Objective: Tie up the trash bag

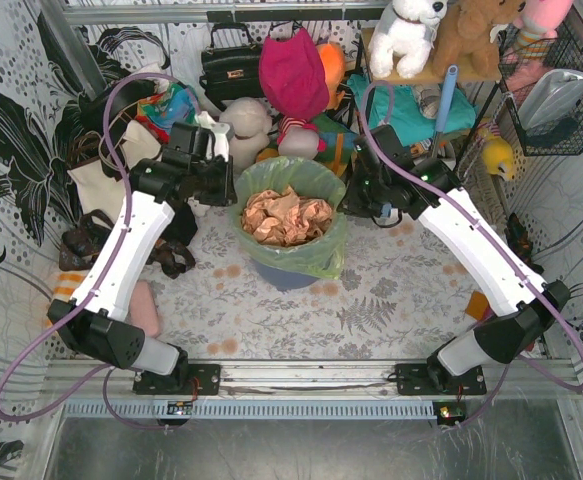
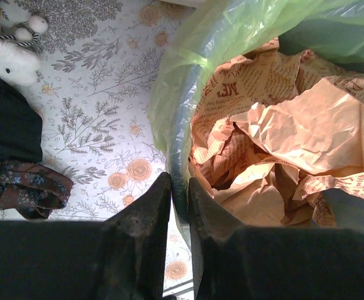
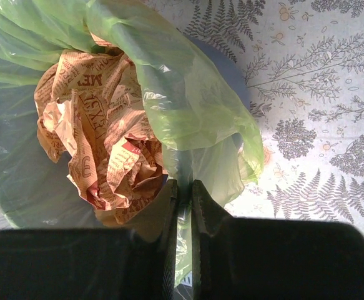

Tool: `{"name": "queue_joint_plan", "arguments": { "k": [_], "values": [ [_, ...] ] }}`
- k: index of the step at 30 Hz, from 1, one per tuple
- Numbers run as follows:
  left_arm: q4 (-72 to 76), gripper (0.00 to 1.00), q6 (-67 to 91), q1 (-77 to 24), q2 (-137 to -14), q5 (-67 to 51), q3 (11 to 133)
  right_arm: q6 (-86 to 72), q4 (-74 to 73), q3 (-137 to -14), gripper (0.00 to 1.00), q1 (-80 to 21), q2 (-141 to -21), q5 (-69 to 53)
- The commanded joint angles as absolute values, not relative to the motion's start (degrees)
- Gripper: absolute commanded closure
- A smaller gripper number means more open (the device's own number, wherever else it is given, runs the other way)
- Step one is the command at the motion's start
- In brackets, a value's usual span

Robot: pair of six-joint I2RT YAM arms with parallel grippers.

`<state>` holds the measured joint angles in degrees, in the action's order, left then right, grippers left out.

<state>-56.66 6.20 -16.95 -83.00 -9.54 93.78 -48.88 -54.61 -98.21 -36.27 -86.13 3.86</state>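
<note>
**Both grippers pinch the bag's rim on opposite sides of the bin**

The trash bag (image 1: pixel 323 250) lines the bin (image 1: pixel 281 275), its mouth folded over the bin's rim and crumpled paper (image 1: pixel 286 215) heaped inside. At the bin's left side, the left gripper (image 2: pixel 178 187) has its jaws nearly together, nipping the bag's edge. At the bin's right side, the right gripper (image 3: pixel 183 187) is clamped on a fold of green film. Holding opposite sides should let the mouth be lifted free and gathered for a knot.

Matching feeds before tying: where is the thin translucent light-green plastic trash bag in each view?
Top external: light-green plastic trash bag at picture centre.
Left wrist: bag fills upper right.
Right wrist: bag fills left and centre.
Shared landmark: crumpled brown printed paper inside it.
</note>
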Motion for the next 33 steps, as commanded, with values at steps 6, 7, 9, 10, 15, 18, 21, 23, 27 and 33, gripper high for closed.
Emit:
{"name": "queue_joint_plan", "arguments": {
  "k": [6,7,9,10,15,18,21,23,27,33],
  "values": [
    [-60.5,0.93,8.26,-23.98,-82.26,-3.59,94.3,-44.62,-56.96,-102.59,0.99,-35.65,-84.15,4.48],
    [-61.39,0.96,8.52,-24.82,-82.2,-3.38,94.95,-43.88,-57.85,-103.25,0.99,-35.54,-84.3,4.42],
    [-62.87,1.0,9.32,-26.58,-81.86,-2.99,96.19,-41.93,-59.91,-104.7,0.98,-35.31,-84.35,4.09],
    [-63.5,1.0,9.87,-27.38,-81.62,-2.85,96.61,-41.18,-60.35,-104.71,0.97,-35.25,-84.1,4.02],
    [-67.83,1.0,13.65,-32.12,-80.5,-1.06,98.21,-37.67,-62.25,-103.14,0.94,-35.09,-82.54,2.21],
    [-69.36,1.0,16.68,-36.66,-79.42,-1.74,98.61,-34.86,-64.14,-103.37,0.93,-35.03,-82.37,1.7],
    [-70.28,1.0,20.61,-42.16,-77.98,-1.29,97.96,-31.86,-66.52,-104.91,0.93,-34.86,-83.07,2.32],
    [-71.54,1.0,23.37,-45.41,-77.36,-0.01,97.04,-30.08,-68.35,-106.2,0.93,-34.73,-83.96,3.15],
    [-73.0,1.0,28.81,-50.08,-76.06,2.99,94.48,-27.93,-69.2,-106.14,0.93,-34.73,-84.49,3.27],
    [-72.58,0.95,34.17,-52.85,-75.16,5.79,92.02,-26.65,-67.92,-104.7,0.89,-34.75,-84.63,3.28]
  ]
}}
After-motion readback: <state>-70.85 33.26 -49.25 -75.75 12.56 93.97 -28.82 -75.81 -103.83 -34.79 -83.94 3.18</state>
